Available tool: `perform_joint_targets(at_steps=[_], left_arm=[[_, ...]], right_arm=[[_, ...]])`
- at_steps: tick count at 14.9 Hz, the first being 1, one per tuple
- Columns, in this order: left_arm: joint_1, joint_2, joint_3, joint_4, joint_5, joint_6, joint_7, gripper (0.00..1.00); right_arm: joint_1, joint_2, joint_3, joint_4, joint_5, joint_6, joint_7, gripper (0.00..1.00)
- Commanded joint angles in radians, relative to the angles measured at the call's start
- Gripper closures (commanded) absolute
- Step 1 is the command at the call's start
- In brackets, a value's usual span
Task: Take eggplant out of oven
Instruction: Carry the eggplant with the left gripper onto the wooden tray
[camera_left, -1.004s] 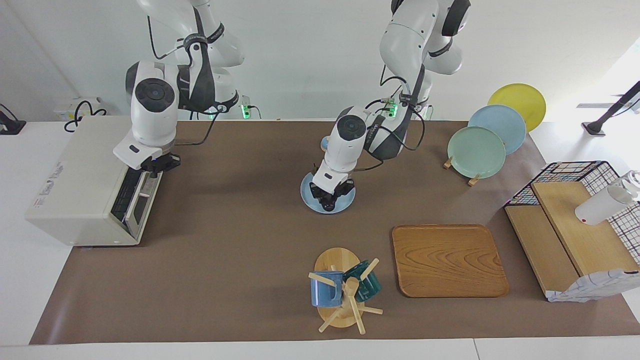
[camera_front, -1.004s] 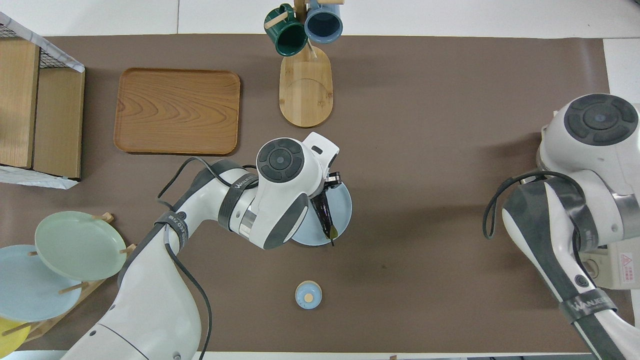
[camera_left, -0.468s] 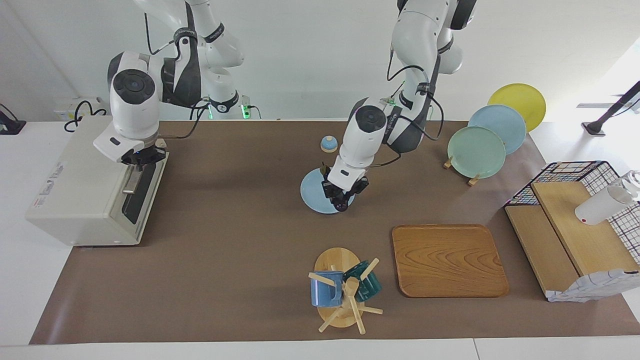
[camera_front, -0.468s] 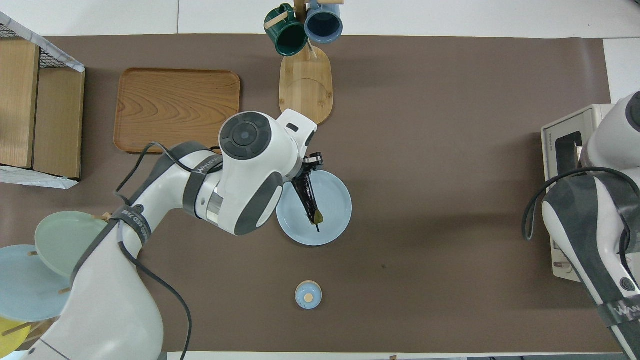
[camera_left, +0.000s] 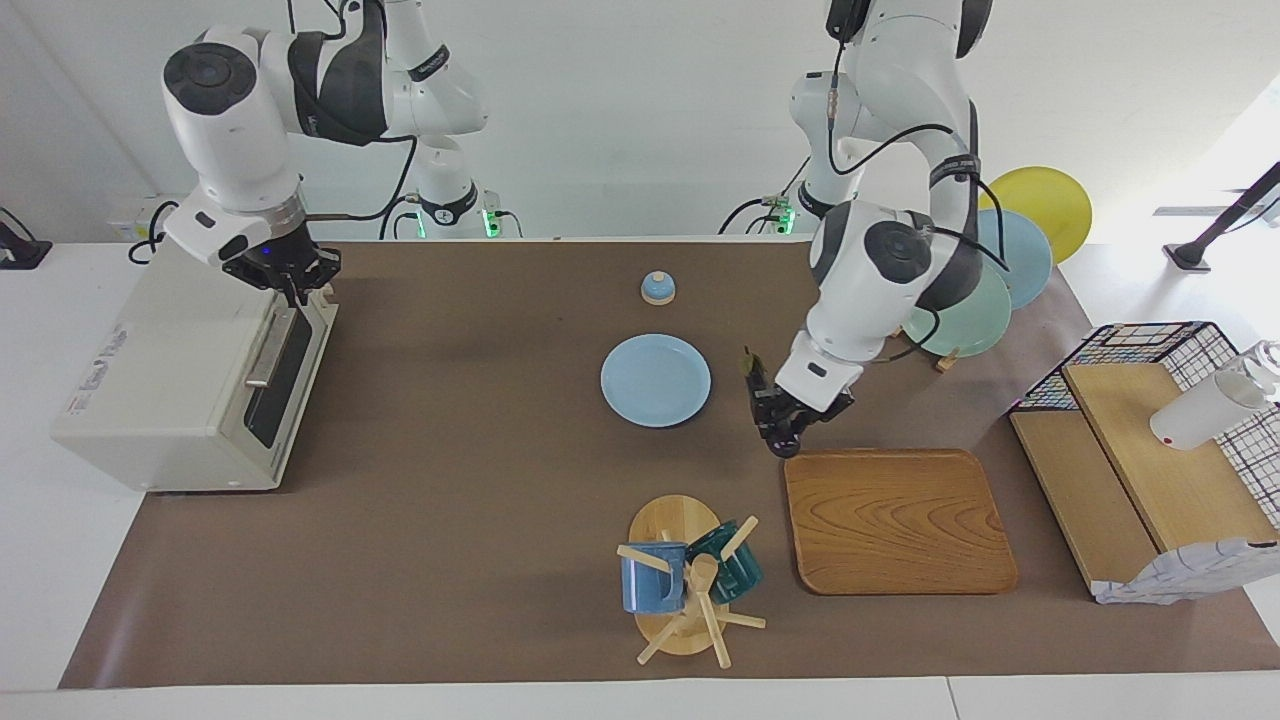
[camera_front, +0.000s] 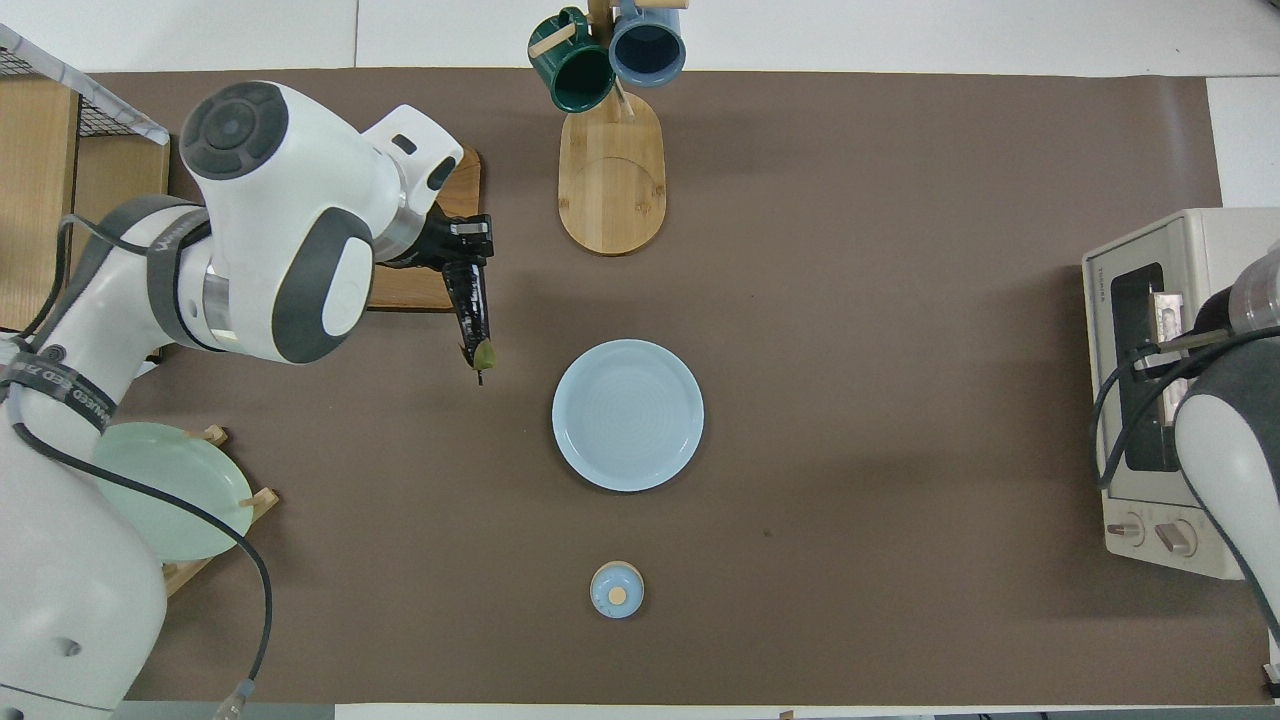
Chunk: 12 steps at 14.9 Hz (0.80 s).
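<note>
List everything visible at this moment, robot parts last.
oven: one, cream-white, right arm's end
eggplant: one, dark purple, in the air beside the tray
plate: one, light blue, mid-table
bell: one, blue, nearer to the robots than the plate
mugs: two, blue and green, on wooden stand
tray: one, wooden, beside the stand
racked plates: three, green, blue, yellow, left arm's end
wire basket: one, left arm's end
left pincer: shut on the eggplant
right pincer: over the oven
</note>
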Motion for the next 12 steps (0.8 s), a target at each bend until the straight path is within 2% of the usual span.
perform_joint_targets(at_steps=[1,2,5,7,9,12], left_arm=[[0.055,0.096,-0.009,0.112,0.002,-0.028,0.087,1.0],[0.075,0.14,-0.009,0.148,0.004,-0.024,0.104,1.0],[0.116,0.22,-0.008,0.23,0.005,-0.016,0.156,1.0],[0.131,0.245,-0.008,0.227,0.025,0.027,0.228,1.0],[0.167,0.25,-0.009,0.215,0.057,0.074,0.262,1.0],[0.164,0.25,-0.009,0.173,0.059,0.131,0.27,1.0]], right_arm=[[-0.015,0.028,0.001,0.039,0.119,-0.013,-0.022,0.51],[-0.006,0.034,0.001,0.05,0.138,-0.019,-0.016,0.03],[-0.001,0.046,0.003,0.087,0.14,-0.044,0.006,0.0],[0.002,0.064,-0.002,0.11,0.146,-0.044,0.01,0.0],[0.063,0.071,-0.012,0.128,0.143,-0.078,0.038,0.0],[0.063,0.159,-0.034,0.255,0.14,-0.156,0.084,0.0]])
